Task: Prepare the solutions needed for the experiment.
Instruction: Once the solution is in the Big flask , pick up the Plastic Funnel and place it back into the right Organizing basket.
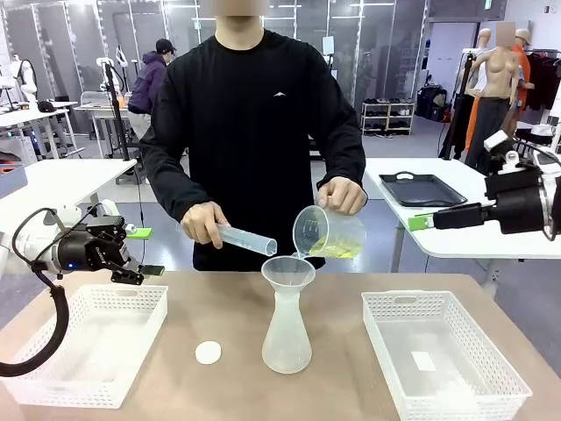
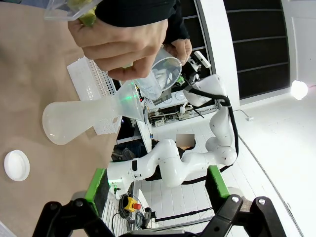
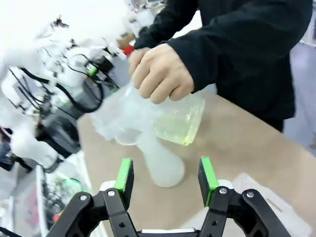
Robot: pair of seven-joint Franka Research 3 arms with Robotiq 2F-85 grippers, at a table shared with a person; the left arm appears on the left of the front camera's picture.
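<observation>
The person tilts a clear beaker [image 1: 329, 235] over a funnel [image 1: 288, 272] that sits in a frosted conical flask [image 1: 287, 338] at the table's middle. The pale yellow-green solution [image 1: 337, 248] lies in the beaker's low side, also the solution [image 3: 178, 126] in the right wrist view. The person's other hand holds a clear measuring cylinder [image 1: 246, 239] beside the funnel. My left gripper [image 1: 147, 252] hovers open at the left, above a basket, nothing between its fingers. My right gripper [image 1: 419, 222] hangs open at the right, pointed at the beaker. The flask [image 3: 163, 167] stands beyond my right gripper [image 3: 165, 180].
A white basket [image 1: 105, 291] stands at the front left and another white basket [image 1: 421, 300] at the front right. A small white round cap [image 1: 208, 353] lies left of the flask. A black tray [image 1: 421, 189] rests on a table behind.
</observation>
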